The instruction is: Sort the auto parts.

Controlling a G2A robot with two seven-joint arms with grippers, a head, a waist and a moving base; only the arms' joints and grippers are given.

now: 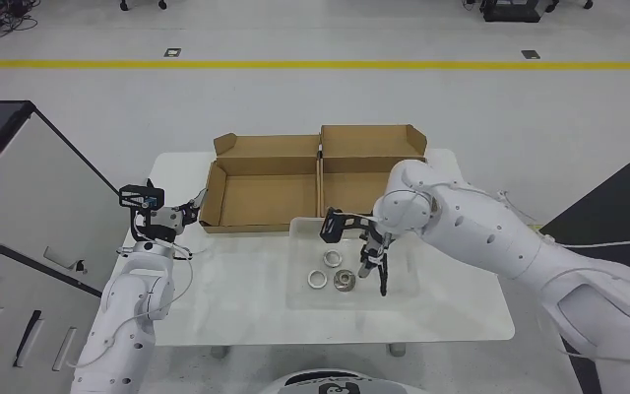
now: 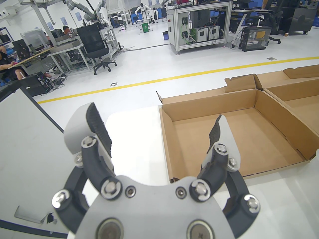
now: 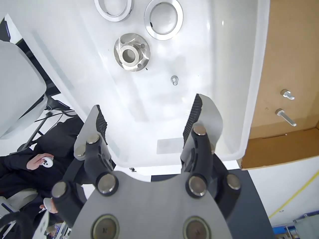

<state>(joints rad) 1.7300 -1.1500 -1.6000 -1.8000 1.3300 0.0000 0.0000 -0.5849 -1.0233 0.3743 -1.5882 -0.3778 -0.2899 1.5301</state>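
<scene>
Currently right gripper [image 3: 148, 103] hangs released over white plastic tray [image 3: 259, 50] (small steel bolt [image 3: 174, 80] inside); left gripper [image 2: 155, 111] released, left of brown cardboard box [image 2: 211, 103].

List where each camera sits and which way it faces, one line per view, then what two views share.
Top view: above the arms, looking down on the table, left box, right box and tray; both arms, left hand and right hand show.
Left wrist view: behind the open left hand, facing over the left box into the room.
Right wrist view: above the open right hand, looking down into the tray.
Shared: top and right wrist views both show the tray and flange.
</scene>
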